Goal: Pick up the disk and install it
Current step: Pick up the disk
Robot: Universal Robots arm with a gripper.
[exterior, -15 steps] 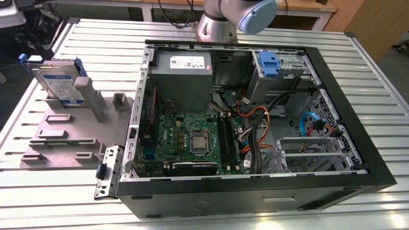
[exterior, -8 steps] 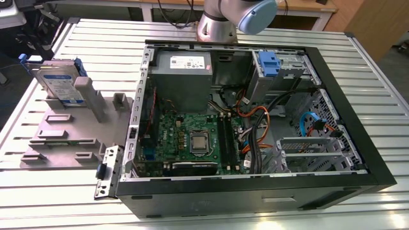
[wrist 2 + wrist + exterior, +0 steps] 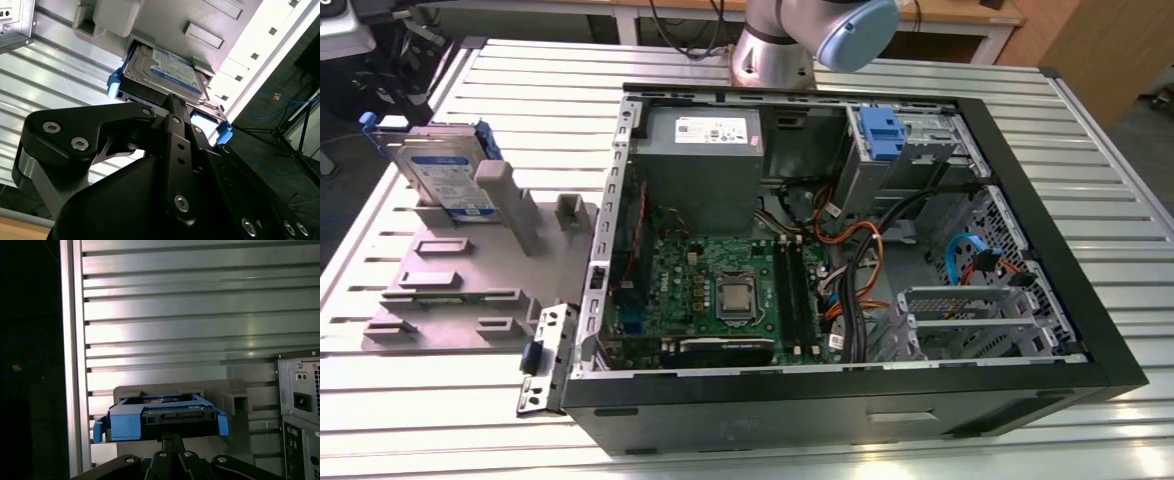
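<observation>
exterior view: open computer case point(image 3: 854, 230) lies on its side on the slatted aluminium table point(image 3: 1067, 130), interior facing up. green motherboard point(image 3: 720, 290) low in the case, grey power-supply box point(image 3: 700, 140) at the far end, metal drive cage with blue latch point(image 3: 881, 135) toward the exterior view's right. arm point(image 3: 801, 40) rises from the far edge of the table behind the case. the disk point(image 3: 443, 170) is outside the case, at the exterior view's left, standing on edge and leaning slightly in a slot of a grey holder block point(image 3: 467, 280). its label faces the camera and the blue rails run along its edges. the holder sits just beside the case wall.

second wrist view: black gripper point(image 3: 174, 102) fills the foreground, linkage arms and screws visible. the disk point(image 3: 165, 70) lies beyond its tip, label side showing, blue rail ends at both sides, seated in the grey holder point(image 3: 125, 15). table slats point(image 3: 50, 65) run behind.

first wrist view: gripper point(image 3: 172, 437) at the lower edge of the picture, both linkages meeting at the centre. the fingers point(image 3: 172, 442) are drawn together with nothing between them. the disk point(image 3: 162, 415) is seen end-on straight beyond the tip, connector edge and blue carrier toward the camera, seated in the holder point(image 3: 235, 395). rear panel of the case point(image 3: 300, 395) stands near the holder. whether the tip touches the disk cannot be told.
</observation>
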